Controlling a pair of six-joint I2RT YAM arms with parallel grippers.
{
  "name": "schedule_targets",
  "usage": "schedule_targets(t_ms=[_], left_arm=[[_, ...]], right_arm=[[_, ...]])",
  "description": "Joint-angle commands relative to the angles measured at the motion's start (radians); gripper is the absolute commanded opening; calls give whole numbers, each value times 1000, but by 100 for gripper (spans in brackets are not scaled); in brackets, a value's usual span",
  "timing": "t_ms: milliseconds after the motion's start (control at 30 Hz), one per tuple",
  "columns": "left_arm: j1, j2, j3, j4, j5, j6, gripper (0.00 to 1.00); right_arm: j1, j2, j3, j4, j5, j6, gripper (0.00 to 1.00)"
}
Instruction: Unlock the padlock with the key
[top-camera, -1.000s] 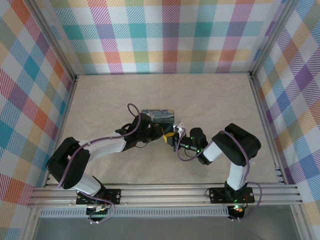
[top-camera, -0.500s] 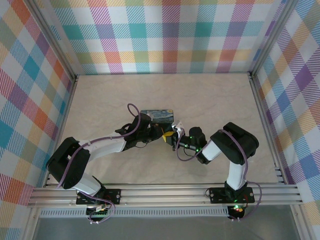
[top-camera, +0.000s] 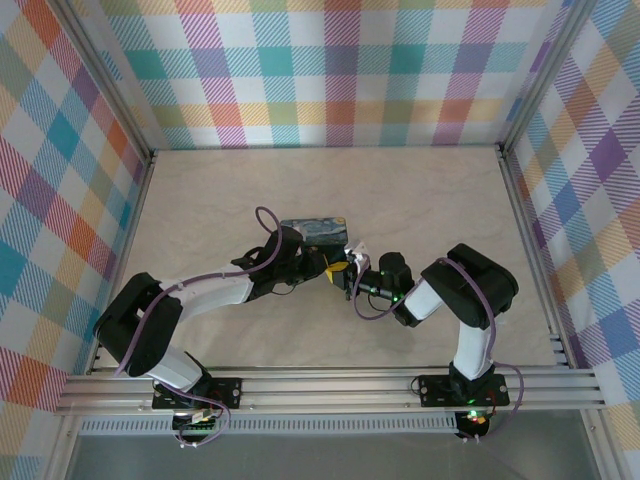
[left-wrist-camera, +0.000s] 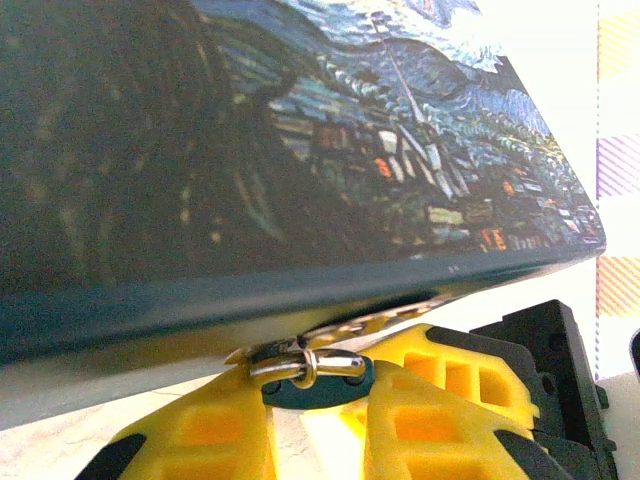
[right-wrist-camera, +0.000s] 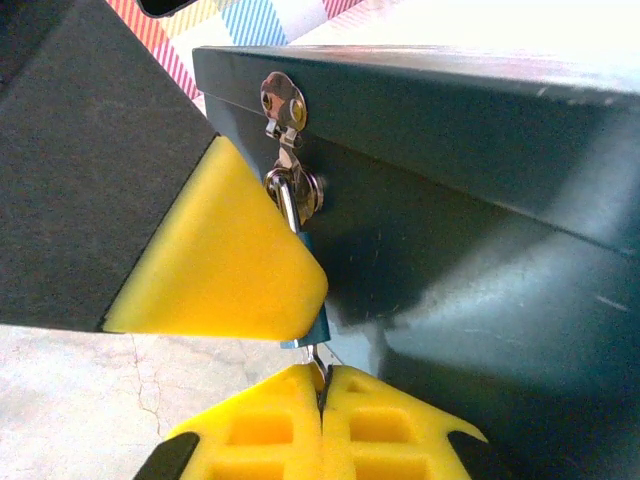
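No lettering, label or number can be read on anything in these views.

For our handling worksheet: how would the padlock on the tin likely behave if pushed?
The padlock hangs by its shackle from the hasp on the tin, so it probably swings or twists when pushed. Its shiny metal looks rigid and likely slippery.

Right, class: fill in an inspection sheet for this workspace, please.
Surface: pale marbled table.
Job's things: padlock hangs from the hasp of the tin; key sits just below the padlock's body.
Clutter: nothing seen.
Grippers: left gripper shut on the padlock; right gripper shut on the key.
Cables: purple cables run along both arms.
Surroundings: checked walls, aluminium frame.
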Motion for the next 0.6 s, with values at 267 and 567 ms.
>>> schedule_targets(t_ms=[267,567], left_arm=[[-29,68,-5,77,87,10,22],[-25,79,-28,100,74,4,35]], right_arm=[[26,18,-20,141,62,78,0],[45,51,-44,142,92,99,0]])
